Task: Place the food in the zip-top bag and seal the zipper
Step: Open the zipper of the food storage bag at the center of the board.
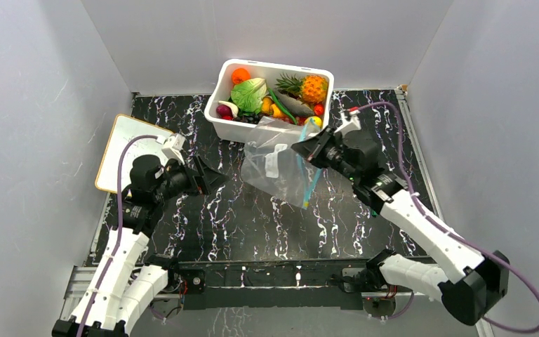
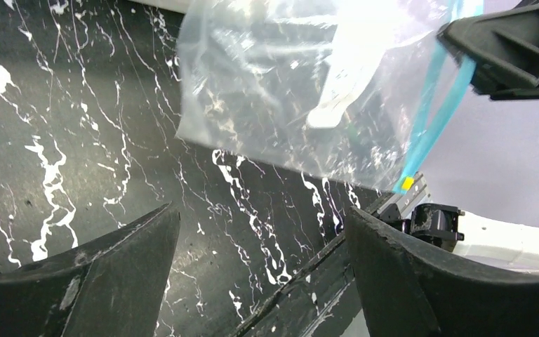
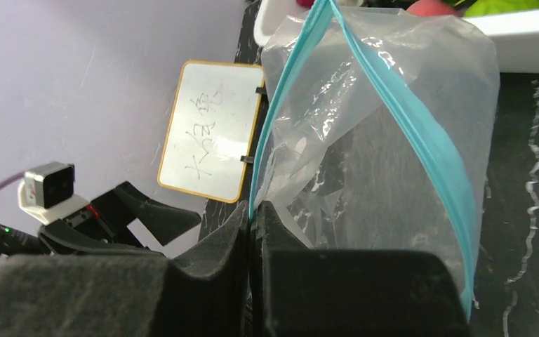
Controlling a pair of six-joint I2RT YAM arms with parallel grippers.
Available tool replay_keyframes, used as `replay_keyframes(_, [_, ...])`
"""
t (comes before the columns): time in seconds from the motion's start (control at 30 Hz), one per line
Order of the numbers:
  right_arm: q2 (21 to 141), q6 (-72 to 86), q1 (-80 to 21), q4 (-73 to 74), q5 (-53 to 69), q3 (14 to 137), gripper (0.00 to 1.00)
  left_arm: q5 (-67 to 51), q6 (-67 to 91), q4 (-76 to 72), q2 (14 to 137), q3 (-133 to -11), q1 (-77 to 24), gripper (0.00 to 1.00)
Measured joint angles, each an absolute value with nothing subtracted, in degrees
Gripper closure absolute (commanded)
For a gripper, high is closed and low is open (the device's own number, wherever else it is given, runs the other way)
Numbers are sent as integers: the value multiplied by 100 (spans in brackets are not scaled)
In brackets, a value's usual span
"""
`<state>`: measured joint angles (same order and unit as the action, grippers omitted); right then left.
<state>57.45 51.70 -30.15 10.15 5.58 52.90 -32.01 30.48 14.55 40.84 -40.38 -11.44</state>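
Now, bag (image 1: 275, 163): held up just in front of the tub (image 1: 278, 65), mouth gaping so food can drop in.
Right gripper (image 3: 253, 219): pressed together on one zipper (image 3: 408, 121) lip, propping the mouth open.
Left gripper (image 2: 261, 214): spread, empty, facing the bag from apart; probably the one to take hold of the bag next.
Food (image 1: 275, 95): all in the tub, none bagged.

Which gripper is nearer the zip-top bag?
Right. The right gripper is shut on the mouth of the zip-top bag; the left gripper is open, off to its side, not touching.
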Motion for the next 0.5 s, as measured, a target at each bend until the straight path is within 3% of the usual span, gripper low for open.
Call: replay_keyframes(0.5, [7642,6055,-5275,158,-1564,5964,100,-3347,3177,801,4552,-4307,-1144,3])
